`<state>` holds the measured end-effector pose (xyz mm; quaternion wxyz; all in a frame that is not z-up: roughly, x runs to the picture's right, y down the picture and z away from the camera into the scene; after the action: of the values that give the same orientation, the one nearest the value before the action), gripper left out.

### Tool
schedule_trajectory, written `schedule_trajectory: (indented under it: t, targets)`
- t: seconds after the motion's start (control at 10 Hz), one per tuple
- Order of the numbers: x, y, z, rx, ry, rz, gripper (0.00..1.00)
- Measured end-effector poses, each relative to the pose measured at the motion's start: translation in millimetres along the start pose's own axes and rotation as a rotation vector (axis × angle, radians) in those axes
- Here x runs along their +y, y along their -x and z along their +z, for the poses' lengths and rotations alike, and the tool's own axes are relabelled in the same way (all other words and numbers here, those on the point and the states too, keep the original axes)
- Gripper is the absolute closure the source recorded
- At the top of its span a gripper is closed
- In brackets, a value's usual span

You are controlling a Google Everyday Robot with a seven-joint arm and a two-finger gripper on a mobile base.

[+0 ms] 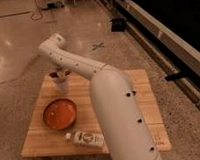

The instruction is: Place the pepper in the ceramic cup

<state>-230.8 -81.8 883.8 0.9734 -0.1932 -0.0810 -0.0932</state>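
The ceramic cup (pixel 61 86) is small, white and upright on the far left part of the wooden table (pixel 144 100). My gripper's dark red fingertips show right at the cup's mouth. My gripper (pixel 62 73) is directly over the cup, at the end of the white arm (pixel 78 65) that bends down from its elbow. I see no pepper; whether the gripper holds it I cannot tell.
A wide orange-red bowl (pixel 60 114) sits in front of the cup. A white labelled bottle (pixel 87 139) lies on its side near the table's front edge. The arm's thick white body (pixel 122 118) covers the table's middle. Polished floor surrounds the table.
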Motion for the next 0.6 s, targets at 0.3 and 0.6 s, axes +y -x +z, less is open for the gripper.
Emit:
schedule_trajectory:
  t: [0.3, 0.6]
  targets:
    - [1.5, -1.9, 1.3, 0.006, -0.002, 0.001, 0.53]
    - [4.6, -1.8, 2.1, 0.002, 0.000, 0.000, 0.55]
